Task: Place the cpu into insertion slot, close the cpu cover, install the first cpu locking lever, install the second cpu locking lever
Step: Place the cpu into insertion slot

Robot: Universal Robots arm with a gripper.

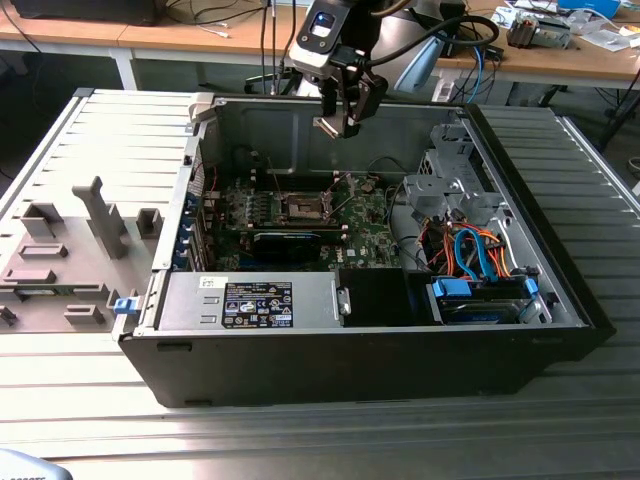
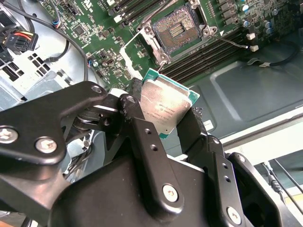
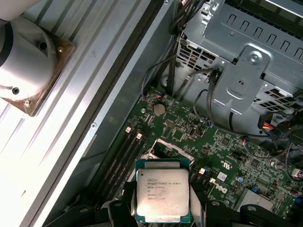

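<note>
Pincer point(image 1: 338, 124) clamped shut on cpu point(image 2: 166, 106); fingers point(image 2: 137, 124) press two opposite edges. Cpu's metal top faces lens in both wrist views. Cpu held in air over open case point(image 1: 350, 360), well above motherboard point(image 1: 368, 236), touching nothing but fingers. Slot point(image 2: 177, 29) uncovered, contact field bare, well apart from cpu. In exterior view, slot lies below pincer, slightly toward exterior view's left. Case rests on ribbed tabletop point(image 1: 300, 440).
</note>
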